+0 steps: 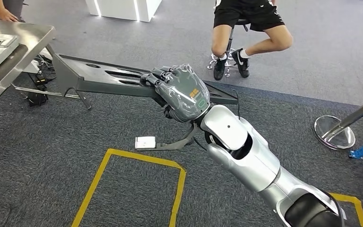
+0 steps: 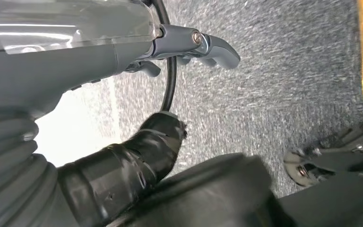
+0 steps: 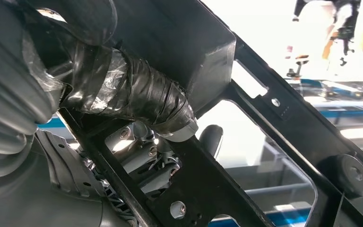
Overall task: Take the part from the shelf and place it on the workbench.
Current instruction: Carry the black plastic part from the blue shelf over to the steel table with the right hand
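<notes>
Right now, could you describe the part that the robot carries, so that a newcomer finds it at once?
Start at the steel workbench at the left. From its edge, a long dark grey part stretches right above the carpet, gripped by the right hand. Its flat slotted body and bent-down end set it apart from everything nearby.

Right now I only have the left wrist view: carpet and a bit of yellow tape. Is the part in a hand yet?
Observer: Yes. In the head view the right hand grips the long dark grey part near its middle.
Operator: Is it on the workbench?
Observer: Not yet. The part's far end sits close to the metal workbench edge at the left; I cannot tell if they touch.
Operator: Grip solid?
Observer: The right wrist view shows a taped thumb pressed against the part's frame.
Operator: Anyone nearby?
Observer: A person is seated on a stool beyond the part.
</notes>
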Robot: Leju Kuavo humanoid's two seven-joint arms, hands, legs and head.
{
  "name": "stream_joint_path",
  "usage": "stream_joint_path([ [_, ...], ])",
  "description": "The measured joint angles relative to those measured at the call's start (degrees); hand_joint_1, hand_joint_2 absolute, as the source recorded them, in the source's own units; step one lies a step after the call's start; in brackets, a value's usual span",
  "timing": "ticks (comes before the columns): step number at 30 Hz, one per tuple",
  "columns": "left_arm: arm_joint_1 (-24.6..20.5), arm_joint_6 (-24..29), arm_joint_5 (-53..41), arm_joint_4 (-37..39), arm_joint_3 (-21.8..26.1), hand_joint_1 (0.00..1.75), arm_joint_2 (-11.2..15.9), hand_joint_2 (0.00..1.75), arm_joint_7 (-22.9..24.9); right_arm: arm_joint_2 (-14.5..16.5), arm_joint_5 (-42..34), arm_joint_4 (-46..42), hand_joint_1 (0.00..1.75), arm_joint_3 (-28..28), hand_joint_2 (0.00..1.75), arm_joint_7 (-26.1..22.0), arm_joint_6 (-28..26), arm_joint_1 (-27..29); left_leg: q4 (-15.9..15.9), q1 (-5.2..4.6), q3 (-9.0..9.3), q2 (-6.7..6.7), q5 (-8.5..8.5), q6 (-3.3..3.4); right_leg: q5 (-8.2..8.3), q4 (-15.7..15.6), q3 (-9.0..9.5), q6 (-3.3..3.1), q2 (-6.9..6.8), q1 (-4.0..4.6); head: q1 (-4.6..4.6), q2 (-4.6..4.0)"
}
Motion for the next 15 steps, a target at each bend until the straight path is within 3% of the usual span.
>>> stream_joint_path([
  [1,0.0,-0.1,0.0,0.0,0.0,0.00,0.0,1.75,0.0,-0.1,0.0,0.0,1.75,-0.1,1.75,0.0,0.0,0.0,-1.0,-0.22,0.37,0.51,-0.05,0.40,-0.10,0.2,-0.14,0.15,-0.50,0.19,-0.01,0.00],
  [3,0.1,-0.5,0.0,0.0,0.0,0.00,0.0,1.75,-0.1,-0.2,0.0,-0.1,1.75,-0.1,1.75,-0.1,0.1,-0.1,-1.2,-0.39,0.15,-0.49,0.05,1.39,-0.21,0.5,-0.28,0.38,-1.70,0.36,0.01,0.01],
  [4,0.1,-0.7,0.0,0.0,0.0,0.00,0.0,1.75,-0.1,-0.2,-0.1,-0.1,1.75,-0.2,1.75,-0.1,0.1,-0.2,-1.4,-0.33,0.14,-1.14,0.23,1.78,-0.53,0.7,-0.31,0.59,-1.64,0.28,0.01,0.01],
  [6,0.0,-0.9,0.0,0.0,0.0,0.00,-0.1,1.75,-0.1,-0.4,-0.1,-0.2,1.75,-0.2,1.75,-0.1,0.1,-0.3,-1.8,-0.12,0.28,-2.37,0.56,2.56,-2.49,3.5,-1.42,1.08,1.08,-0.11,0.01,0.00],
  [8,-0.1,-1.1,0.0,0.0,0.0,0.00,-0.2,1.75,-0.2,-0.8,-0.1,-0.2,1.75,-0.3,1.75,-0.2,0.1,-0.3,-1.8,-0.04,0.28,-3.68,0.71,2.99,-5.88,10.5,-4.82,1.32,4.36,-0.36,0.02,0.00],
  [10,-0.2,-1.4,0.0,0.0,0.0,0.00,-0.3,1.75,-0.2,-1.1,-0.1,-0.2,1.75,-0.3,1.75,-0.2,0.1,-0.2,-1.7,-0.11,0.25,-5.28,0.70,3.11,-7.52,16.9,-8.36,1.27,5.04,-0.30,0.03,0.00],
  [11,-0.3,-1.5,0.0,0.0,0.0,0.00,-0.3,1.75,-0.2,-1.2,-0.1,-0.2,1.75,-0.4,1.75,-0.2,0.2,-0.2,-1.6,-0.15,0.25,-6.11,0.68,3.12,-6.75,17.4,-9.00,1.10,5.14,-0.25,0.03,0.00],
  [12,-0.3,-1.7,0.0,0.0,0.0,0.00,-0.4,1.75,-0.2,-1.3,-0.1,-0.2,1.75,-0.4,1.75,-0.2,0.2,-0.2,-1.4,-0.17,0.28,-6.93,0.63,3.14,-4.84,15.5,-8.53,0.81,5.42,-0.19,0.04,0.00],
  [13,-0.4,-1.8,0.0,0.0,0.0,0.00,-0.5,1.75,-0.2,-1.4,-0.1,-0.2,1.75,-0.4,1.75,-0.2,0.2,-0.3,-1.3,-0.17,0.33,-7.74,0.56,3.15,-2.21,11.8,-7.21,0.44,6.13,-0.13,0.03,0.00],
  [15,-0.5,-1.9,0.0,0.0,0.0,0.00,-0.8,1.75,-0.3,-1.6,-0.1,-0.1,1.75,-0.4,1.75,-0.2,0.2,-0.3,-1.1,-0.05,0.15,-9.15,0.47,3.02,1.41,4.8,-4.46,-0.14,8.83,-0.19,-0.05,-0.01],
])
